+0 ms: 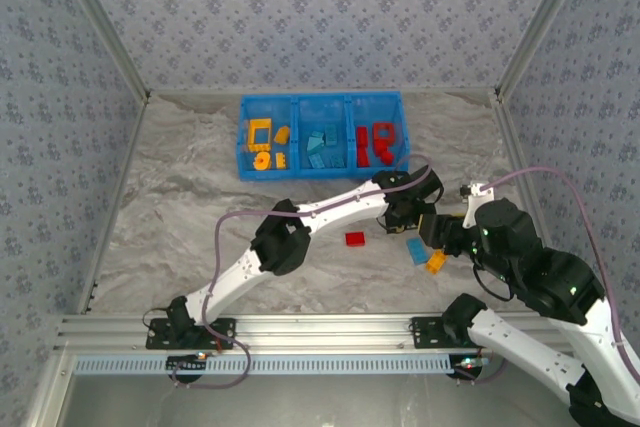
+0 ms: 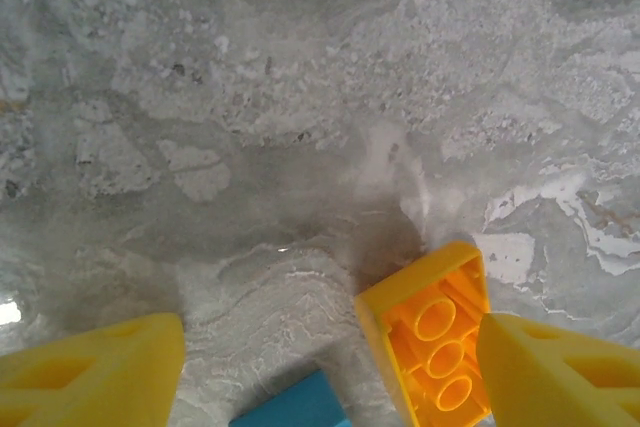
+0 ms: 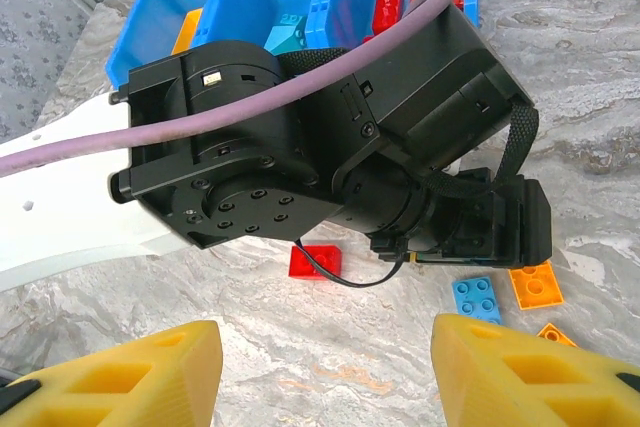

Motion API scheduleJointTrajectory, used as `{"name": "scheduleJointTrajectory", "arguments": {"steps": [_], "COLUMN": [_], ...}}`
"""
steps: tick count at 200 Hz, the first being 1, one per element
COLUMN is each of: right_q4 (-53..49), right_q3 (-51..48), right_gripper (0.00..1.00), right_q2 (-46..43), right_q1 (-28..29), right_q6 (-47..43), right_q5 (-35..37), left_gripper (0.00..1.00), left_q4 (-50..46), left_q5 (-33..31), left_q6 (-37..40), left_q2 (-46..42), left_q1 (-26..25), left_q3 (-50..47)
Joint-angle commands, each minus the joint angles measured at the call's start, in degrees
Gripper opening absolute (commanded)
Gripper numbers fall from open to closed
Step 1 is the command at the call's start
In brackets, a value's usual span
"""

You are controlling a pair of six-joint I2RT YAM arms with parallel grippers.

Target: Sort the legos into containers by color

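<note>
A: Starting with the blue bin (image 1: 300,173)?

B: Glossy bright plastic, rectangular, split into three side-by-side compartments. Holding yellow-orange legos (image 1: 262,137) in the left one, among them an open square frame and a round piece; pale blue legos (image 1: 322,147) in the middle; red legos (image 1: 375,142) in the right.

A: Anything loose outside the bin?

B: Yes, in front of its red compartment, on the marbled grey table (image 1: 170,207): a flat red brick (image 1: 355,239). A little farther from the bin, a studded blue brick (image 3: 477,297), an upturned orange brick (image 2: 430,342) and a second orange piece (image 3: 555,332).

A: And the left gripper (image 2: 332,347)?

B: Hanging over those loose pieces, in front of the bin's right end. Spread wide, with smooth yellow wedge-shaped fingers (image 2: 90,372) well apart, clamping nothing. Just beside one finger, the upturned orange brick, with a hollow underside and three round tubes on show. Cannot tell whether touching or merely close.

A: Right gripper (image 3: 328,347)?

B: Farther from the bin than the left one, pointing toward it. Likewise parted, matching yellow wedge tips (image 3: 150,367) with only veined table surface between, gripping nothing. Facing the left arm's matte black wrist housing (image 3: 300,137), looped by a smooth mauve cable (image 3: 250,97).
</note>
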Motion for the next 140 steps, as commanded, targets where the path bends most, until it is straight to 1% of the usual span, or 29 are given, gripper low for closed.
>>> {"name": "scheduleJointTrajectory", "arguments": {"steps": [1,26,46,72,94,110,140], "right_q4": [0.94,1.08,1.19,1.16,1.12,1.28,1.56], "right_q3": [-0.19,-0.65,-1.26,-1.68,-1.99,-2.13,-2.46], "right_gripper": [0.6,0.6,0.6,0.6,0.6,0.6,0.6], "right_q2": [-0.54,-0.82,-1.3,-1.76,-1.85,-1.86,-1.94], "right_q1": [0.39,0.44,0.47,0.47,0.52,0.45,0.53], "right_q6": [-0.58,-0.41,0.06,0.28,0.42,0.49,0.56], "right_q5": [1.34,1.56,1.57,1.68,1.74,1.65,1.65], "left_gripper": [0.77,0.77,0.76,0.68,0.59,0.55,0.5], "left_q4": [2.02,3.13,1.69,-0.94,-1.39,-2.46,-5.45], "left_q5": [-0.55,-0.18,-0.12,-0.7,-1.31,-2.22,-6.2], "left_q6": [2.65,3.06,3.14,3.21,3.32,3.54,4.42], "left_q2": [0.71,1.64,2.94,4.67,4.95,4.79,2.65], "left_q1": [-0.43,-0.87,-1.16,-1.51,-1.82,-1.95,-1.95], "left_q3": [2.79,3.23,4.59,6.64,6.48,6.5,4.81]}}
